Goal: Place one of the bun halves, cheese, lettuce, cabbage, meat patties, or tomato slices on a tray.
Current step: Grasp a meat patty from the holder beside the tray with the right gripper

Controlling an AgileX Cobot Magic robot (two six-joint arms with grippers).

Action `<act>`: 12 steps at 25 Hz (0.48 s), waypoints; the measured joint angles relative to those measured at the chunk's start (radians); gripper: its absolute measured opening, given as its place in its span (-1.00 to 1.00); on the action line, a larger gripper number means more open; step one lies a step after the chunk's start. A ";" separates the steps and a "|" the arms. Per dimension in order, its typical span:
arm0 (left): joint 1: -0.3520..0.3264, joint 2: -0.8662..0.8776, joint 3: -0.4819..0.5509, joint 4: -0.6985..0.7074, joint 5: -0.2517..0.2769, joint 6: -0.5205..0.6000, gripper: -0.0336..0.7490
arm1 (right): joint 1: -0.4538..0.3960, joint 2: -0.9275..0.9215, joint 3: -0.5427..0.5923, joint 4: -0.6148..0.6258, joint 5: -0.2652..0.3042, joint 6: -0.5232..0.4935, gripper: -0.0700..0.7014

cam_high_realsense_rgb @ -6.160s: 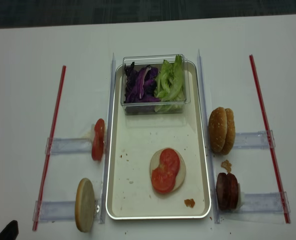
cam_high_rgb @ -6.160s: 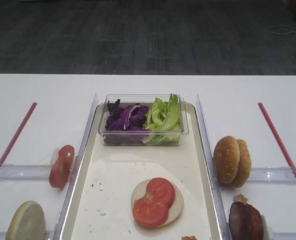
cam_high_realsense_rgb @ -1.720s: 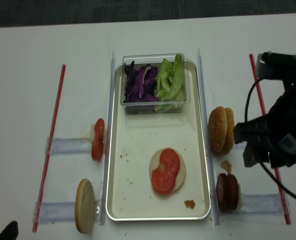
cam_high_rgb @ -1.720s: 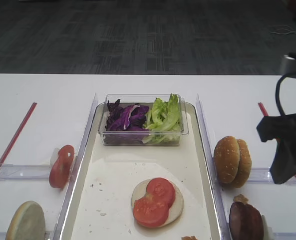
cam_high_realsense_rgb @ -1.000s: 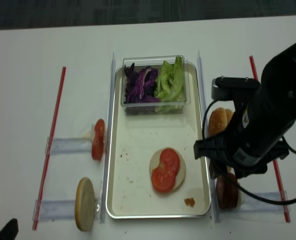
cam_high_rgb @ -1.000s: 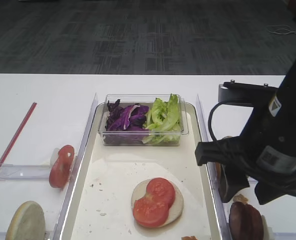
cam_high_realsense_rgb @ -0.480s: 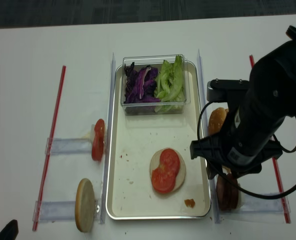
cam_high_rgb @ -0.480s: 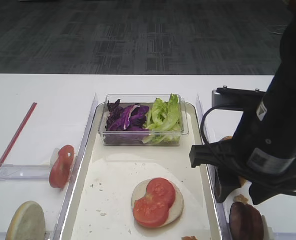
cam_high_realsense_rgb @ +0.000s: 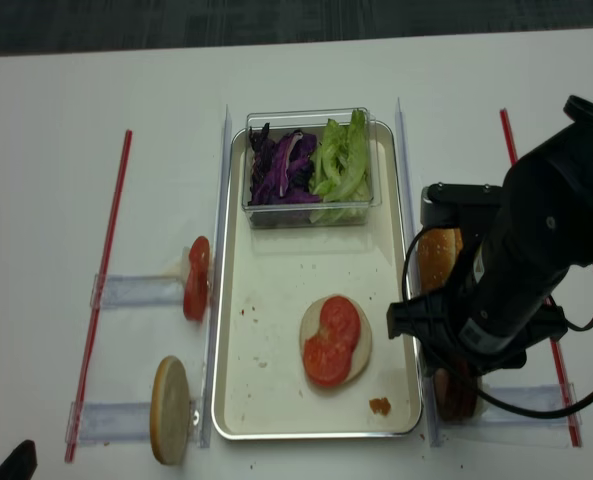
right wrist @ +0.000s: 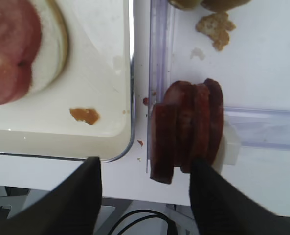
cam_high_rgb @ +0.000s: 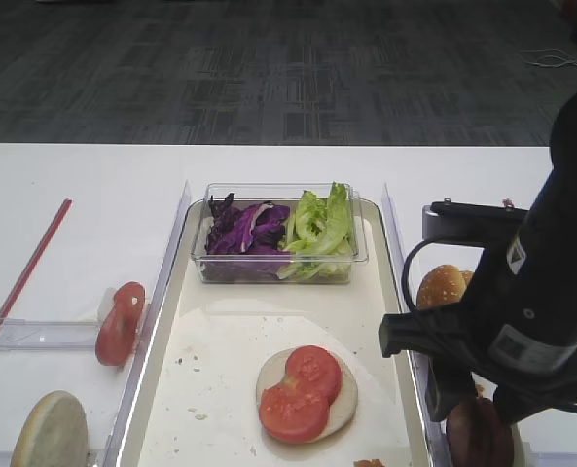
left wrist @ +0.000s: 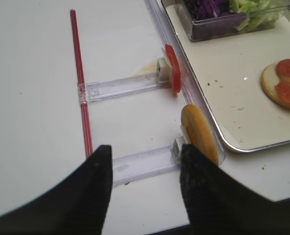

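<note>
White table (cam_high_rgb: pixel 93 195): clear salad box (cam_high_rgb: pixel 278 233) occupies the tray's (cam_high_rgb: pixel 220 341) far end.

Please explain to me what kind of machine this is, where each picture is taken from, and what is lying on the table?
It is a two-armed robot at a white table. Two pictures look down from above; the other two come from cameras on each arm's wrist, looking past the dark jaws. The right gripper hangs open, holding nothing, just over the meat patties, which stand on edge in a clear rack beside the tray. The left gripper is open too, empty, near a bun half. On the tray are a clear box of cabbage and lettuce, and a round pale slice topped with two tomato slices. More buns and tomato stand in racks alongside.
</note>
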 joint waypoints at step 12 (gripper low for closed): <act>0.000 0.000 0.000 0.000 0.000 0.000 -0.13 | 0.000 0.000 0.000 0.014 -0.045 0.001 0.27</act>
